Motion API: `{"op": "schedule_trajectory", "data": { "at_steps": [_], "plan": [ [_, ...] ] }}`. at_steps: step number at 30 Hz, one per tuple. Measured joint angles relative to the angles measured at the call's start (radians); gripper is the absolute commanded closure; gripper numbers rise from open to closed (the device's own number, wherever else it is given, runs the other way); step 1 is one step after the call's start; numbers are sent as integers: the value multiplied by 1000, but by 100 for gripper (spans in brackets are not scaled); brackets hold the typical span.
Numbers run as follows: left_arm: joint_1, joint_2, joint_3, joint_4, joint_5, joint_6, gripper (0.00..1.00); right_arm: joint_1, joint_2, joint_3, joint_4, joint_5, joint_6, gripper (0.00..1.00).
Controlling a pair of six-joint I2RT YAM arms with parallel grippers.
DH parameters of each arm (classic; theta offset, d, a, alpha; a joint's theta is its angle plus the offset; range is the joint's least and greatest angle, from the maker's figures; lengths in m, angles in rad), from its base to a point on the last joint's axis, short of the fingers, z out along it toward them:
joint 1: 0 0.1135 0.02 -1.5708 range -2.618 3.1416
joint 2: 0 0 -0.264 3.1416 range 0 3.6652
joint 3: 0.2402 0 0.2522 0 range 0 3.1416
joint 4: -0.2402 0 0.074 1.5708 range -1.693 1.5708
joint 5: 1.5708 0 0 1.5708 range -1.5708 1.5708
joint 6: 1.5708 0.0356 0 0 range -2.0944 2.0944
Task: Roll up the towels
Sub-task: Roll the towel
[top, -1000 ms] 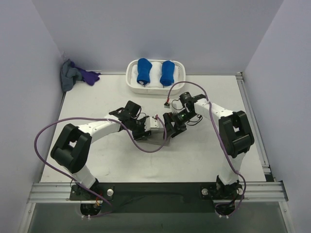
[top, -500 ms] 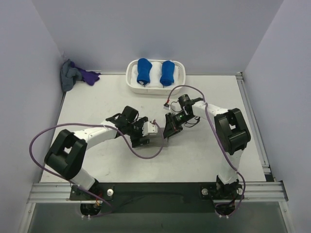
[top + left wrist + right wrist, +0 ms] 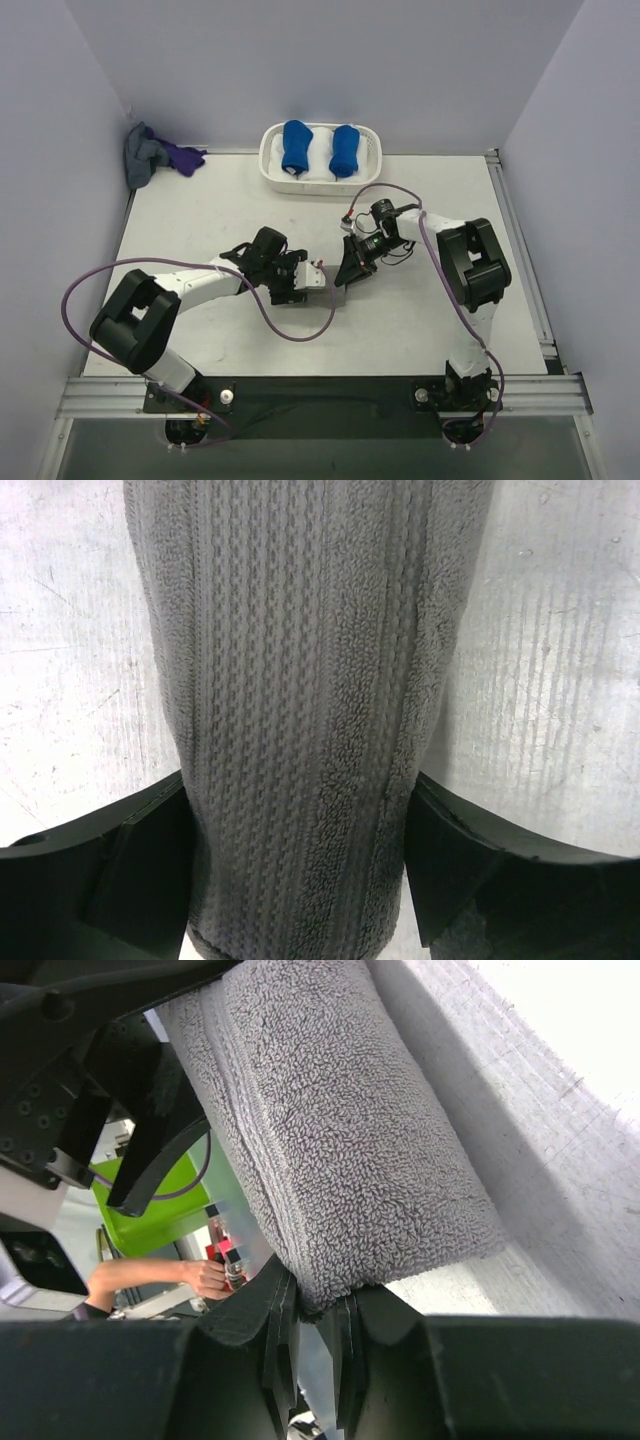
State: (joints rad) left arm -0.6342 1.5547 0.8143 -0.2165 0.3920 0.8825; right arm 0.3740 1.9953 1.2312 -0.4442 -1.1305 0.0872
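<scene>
- Tabletop (image 3: 200,210): both arms meet near its middle, well short of the basket (image 3: 272,168) at the far edge
- Left arm (image 3: 195,282) reaches in from the left and the right arm (image 3: 445,232) from the right, so their pincers face each other with very little room between them
- Towel (image 3: 300,680): grey terry, already wound into a thick roll, lying on the tabletop between the two pincers. Its long axis runs from one pincer to the other, straight away from the left wrist camera
- Left pincer (image 3: 300,825): jaws spread wide and straddling the near end of the roll, with fingers (image 3: 140,870) against both flanks. I cannot tell whether they squeeze it or only bracket it
- Right pincer (image 3: 312,1298): jaws pressed almost together, nipping the lower edge of the roll's other end
- Both pincers are at the roll, one at each end. Judging from this, the coming move depends on keeping the roll in line between them, the left steadying the body while the right tends the end
</scene>
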Motion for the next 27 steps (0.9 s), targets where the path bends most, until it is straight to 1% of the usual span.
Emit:
{"op": "schedule_trajectory", "data": {
  "at_steps": [2, 5, 9, 12, 14, 15, 17, 18, 20, 21, 22, 23, 24, 25, 26, 27],
  "plan": [
    [-2, 7, -5, 15, -3, 8, 16, -2, 5, 0, 0, -5, 5, 100],
    [-15, 21, -6, 27, -27, 17, 13, -9, 31, 3, -2, -24, 15, 100],
    [-35, 34, -5, 37, -62, 30, 13, -28, 90, 33, -14, -60, 29, 100],
    [-46, 48, 16, 22, -79, 35, 16, -50, 129, 65, -36, -79, 42, 100],
    [-48, 64, 37, 7, -82, 35, 20, -65, 150, 90, -45, -85, 47, 100],
    [-48, 73, 47, 1, -83, 35, 26, -72, 159, 103, -48, -87, 49, 100],
    [-49, 90, 64, -5, -85, 34, 30, -85, 166, 124, -50, -85, 52, 100],
    [-49, 98, 74, -9, -85, 32, 33, -89, 167, 134, -52, -81, 54, 100],
    [-50, 116, 97, -24, -87, 21, 36, -92, 172, 154, -54, -69, 55, 100],
    [-50, 123, 108, -34, -89, 16, 40, -93, 176, 164, -57, -63, 56, 100],
    [-50, 129, 118, -43, -91, 10, 52, -93, 180, 172, -59, -60, 59, 100],
    [-50, 134, 127, -51, -92, -1, 61, -93, 184, 180, -62, -55, 63, 96],
    [-50, 140, 138, -64, -93, -15, 70, -94, 187, 187, -64, -53, 68, 75],
    [-50, 149, 156, -84, -95, -32, 89, -95, 189, 193, -66, -49, 76, 65],
    [-50, 161, 180, -108, -97, -54, 95, -98, 190, 196, -64, -44, 82, 58],
    [-50, 174, 204, -129, -97, -80, 100, -103, 189, 199, -58, -39, 86, 44]
  ]
}}
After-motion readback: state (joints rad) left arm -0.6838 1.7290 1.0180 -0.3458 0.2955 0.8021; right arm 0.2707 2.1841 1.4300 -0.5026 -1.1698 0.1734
